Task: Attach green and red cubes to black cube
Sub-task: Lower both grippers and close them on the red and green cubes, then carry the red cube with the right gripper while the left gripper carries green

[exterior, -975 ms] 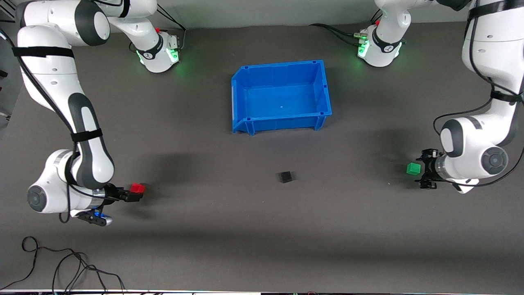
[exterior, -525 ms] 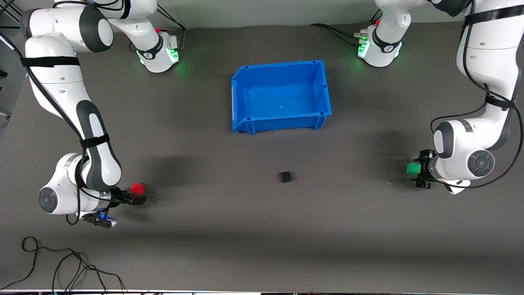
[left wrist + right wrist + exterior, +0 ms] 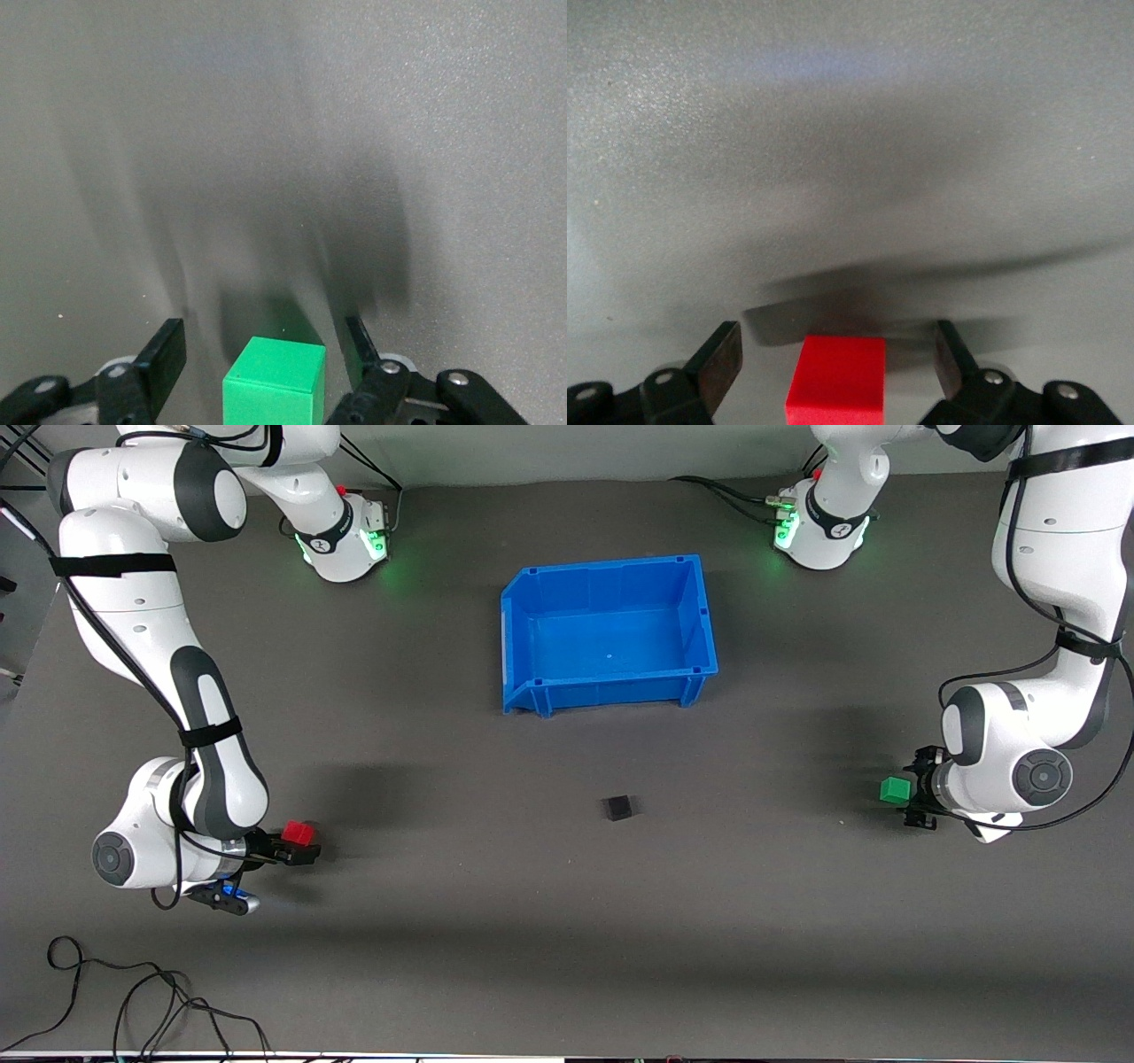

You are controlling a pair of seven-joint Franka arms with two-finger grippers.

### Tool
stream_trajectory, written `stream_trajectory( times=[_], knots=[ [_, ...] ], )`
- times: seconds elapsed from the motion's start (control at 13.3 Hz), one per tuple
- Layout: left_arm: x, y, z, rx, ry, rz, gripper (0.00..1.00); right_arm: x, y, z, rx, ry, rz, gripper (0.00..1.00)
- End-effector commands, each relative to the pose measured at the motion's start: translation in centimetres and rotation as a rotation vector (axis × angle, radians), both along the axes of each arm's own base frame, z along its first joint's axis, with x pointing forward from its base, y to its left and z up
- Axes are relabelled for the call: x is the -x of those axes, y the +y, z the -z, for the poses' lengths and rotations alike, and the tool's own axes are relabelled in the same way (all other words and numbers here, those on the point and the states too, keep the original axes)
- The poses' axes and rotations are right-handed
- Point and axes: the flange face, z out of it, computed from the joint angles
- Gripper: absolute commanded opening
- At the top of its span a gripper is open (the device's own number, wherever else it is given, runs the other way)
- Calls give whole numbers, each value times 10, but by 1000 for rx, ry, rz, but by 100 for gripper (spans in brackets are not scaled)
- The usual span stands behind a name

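Observation:
The red cube (image 3: 299,833) rests on the grey table toward the right arm's end. My right gripper (image 3: 299,844) is low around it, open, with a gap on each side. In the right wrist view the red cube (image 3: 835,376) sits between the fingers of the right gripper (image 3: 837,332). The green cube (image 3: 895,790) rests toward the left arm's end. My left gripper (image 3: 913,792) is open around it, not touching. In the left wrist view the green cube (image 3: 273,385) is inside the left gripper (image 3: 264,335). The black cube (image 3: 617,808) lies alone mid-table.
A large blue bin (image 3: 602,564) stands empty, farther from the front camera than the black cube. Loose black cables (image 3: 133,1001) lie at the table's near edge toward the right arm's end. Bare grey table lies between the three cubes.
The right arm has come down a little, bringing its open fingers further around the red cube. The left arm shifted slightly by the green cube. No cube has moved.

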Motion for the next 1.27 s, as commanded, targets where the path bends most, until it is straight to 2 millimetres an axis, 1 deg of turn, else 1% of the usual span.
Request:
stream_trajectory(
  times=[0.0,0.07,0.15,0.38,0.45,0.6,0.75,0.82,0.9,0.97,1.05,1.12,1.2],
  knots=[
    [3,1,-9,2,-22,3,81,-2,2,-3,-5,-5,21,17],
    [1,0,-11,6,-42,-1,79,-2,3,-4,-4,-7,18,3],
    [1,-1,-11,12,-46,-9,78,-3,3,-6,-5,-10,19,0],
    [2,-1,-11,12,-54,-9,78,-4,5,-8,-7,-14,19,0],
    [1,-1,-11,12,-54,-9,73,-5,5,-9,-9,-16,22,0],
    [1,-2,-11,13,-56,-8,60,-14,5,-24,-10,-45,23,0],
    [1,-4,-10,13,-54,-2,46,-17,5,-30,-12,-51,22,0],
    [3,-5,-8,13,-49,0,41,-21,5,-36,-15,-61,22,0],
    [4,-5,-8,14,-48,0,37,-24,5,-43,-20,-65,33,0],
    [4,-6,-8,14,-46,1,32,-27,7,-45,-23,-58,115,0],
    [4,-6,-8,14,-46,1,22,-28,10,-47,-26,-43,220,0],
    [4,-5,-9,14,-48,-3,13,-29,32,-44,-21,-22,286,0],
    [3,-4,-12,14,-49,-5,6,-29,56,-43,-12,-2,354,0]
  ],
)
